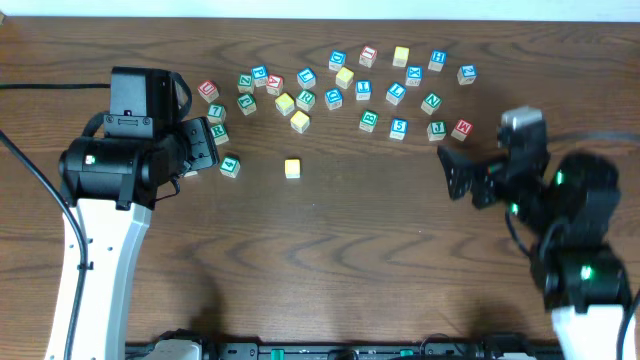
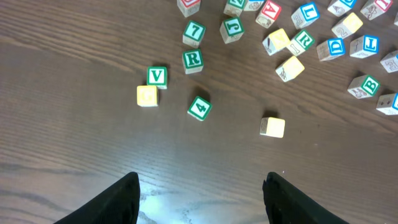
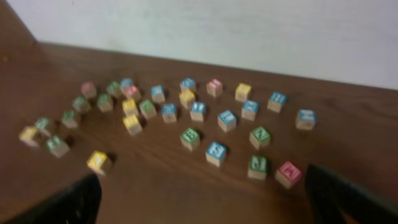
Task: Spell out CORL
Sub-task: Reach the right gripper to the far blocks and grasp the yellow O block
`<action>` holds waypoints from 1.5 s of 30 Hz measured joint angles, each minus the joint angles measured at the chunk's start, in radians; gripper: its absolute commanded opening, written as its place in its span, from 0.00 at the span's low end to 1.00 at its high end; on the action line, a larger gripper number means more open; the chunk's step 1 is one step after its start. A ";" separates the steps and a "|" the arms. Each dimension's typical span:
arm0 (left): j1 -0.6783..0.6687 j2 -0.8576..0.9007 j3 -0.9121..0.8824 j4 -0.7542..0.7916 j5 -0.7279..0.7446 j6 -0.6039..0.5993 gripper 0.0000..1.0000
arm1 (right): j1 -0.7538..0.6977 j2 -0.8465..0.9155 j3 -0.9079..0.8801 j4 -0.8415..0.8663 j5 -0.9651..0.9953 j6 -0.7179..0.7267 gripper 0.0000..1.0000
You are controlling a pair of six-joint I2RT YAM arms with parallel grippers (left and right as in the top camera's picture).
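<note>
A yellow-topped cube (image 1: 292, 168) (image 2: 272, 126) (image 3: 99, 162) lies alone on the table, in front of the scattered blocks. A second yellow cube (image 2: 147, 96) touches a green V block (image 2: 157, 76); I cannot read a letter on either yellow top. A green R cube (image 1: 218, 131) (image 2: 193, 60) sits just beyond them. A blue L cube (image 1: 397, 94) (image 2: 370, 45) lies among the far blocks. My left gripper (image 1: 200, 145) (image 2: 202, 180) hovers open over bare wood, near the R cube. My right gripper (image 1: 452, 172) (image 3: 202, 186) is wide open, empty, on the right.
Several other letter and number blocks spread in an arc across the far table, including a green 4 (image 1: 230, 166) (image 2: 199, 107), a green 7 (image 2: 194, 32) and a red block (image 1: 462, 129) (image 3: 289, 172) close to the right gripper. A pale wall rises behind the table's far edge.
</note>
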 measured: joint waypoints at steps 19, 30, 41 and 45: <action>0.000 0.000 0.000 0.001 -0.001 0.000 0.63 | 0.000 0.583 0.531 -0.424 -0.034 -0.057 0.99; 0.000 0.000 0.000 0.048 -0.003 -0.004 0.73 | 0.003 0.615 0.532 -0.351 -0.057 -0.035 0.99; 0.039 0.000 0.000 0.082 -0.066 -0.004 0.73 | 0.115 0.812 0.842 -0.454 0.073 0.168 0.88; 0.076 0.000 0.000 0.076 -0.079 -0.004 0.73 | 0.171 1.026 1.164 -0.594 0.132 0.219 0.82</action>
